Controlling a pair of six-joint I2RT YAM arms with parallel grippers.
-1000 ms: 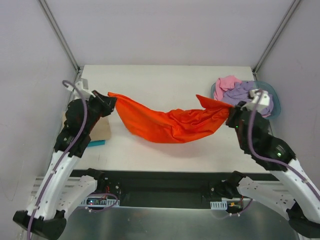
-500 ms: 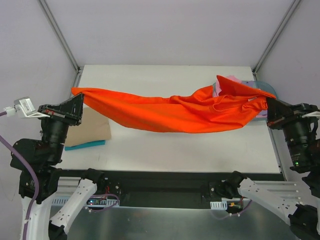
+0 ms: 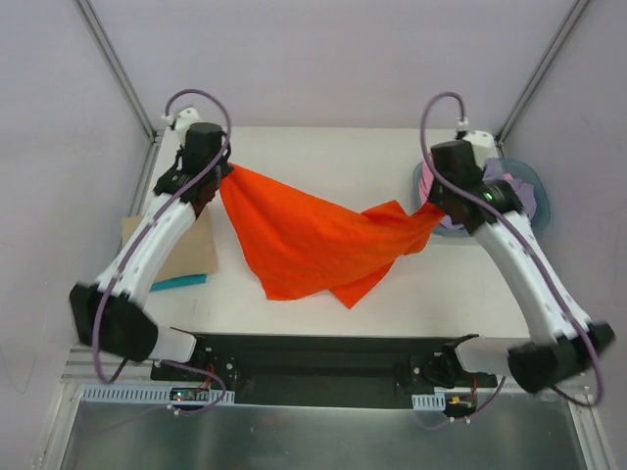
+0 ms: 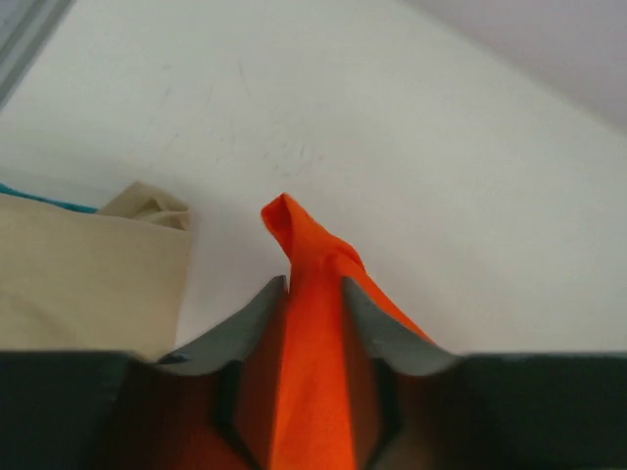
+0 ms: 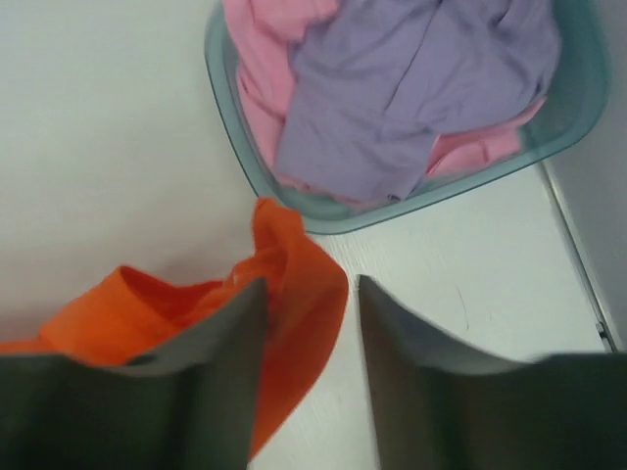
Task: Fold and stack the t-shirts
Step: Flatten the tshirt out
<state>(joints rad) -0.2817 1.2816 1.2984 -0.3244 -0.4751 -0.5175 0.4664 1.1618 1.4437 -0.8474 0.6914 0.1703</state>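
Observation:
The bright orange t-shirt (image 3: 313, 245) hangs wrinkled in the air over the middle of the white table (image 3: 323, 157). My left gripper (image 3: 210, 190) is at the shirt's far left corner. Its jaws stand apart, and a strip of the orange cloth (image 4: 313, 294) still runs between them (image 4: 313, 286). My right gripper (image 3: 437, 208) is at the shirt's right corner, open. The orange corner (image 5: 304, 284) rests against its left finger, with bare table showing before the right finger. The lilac-purple t-shirt (image 5: 411, 78) and the pink t-shirt (image 5: 257, 69) lie crumpled in the blue-grey basin (image 5: 323, 221).
The basin (image 3: 541, 201) sits at the table's back right, just beyond the right gripper. A folded tan cloth (image 3: 191, 250) lies over something teal (image 3: 181, 282) at the left edge, close beside the left gripper. Metal frame posts rise at both back corners.
The shirt was stretched taut in the air between the two shut grippers. Both arms have since swung forward over the table, the shirt hangs lower and looser in the air, and both jaws have opened.

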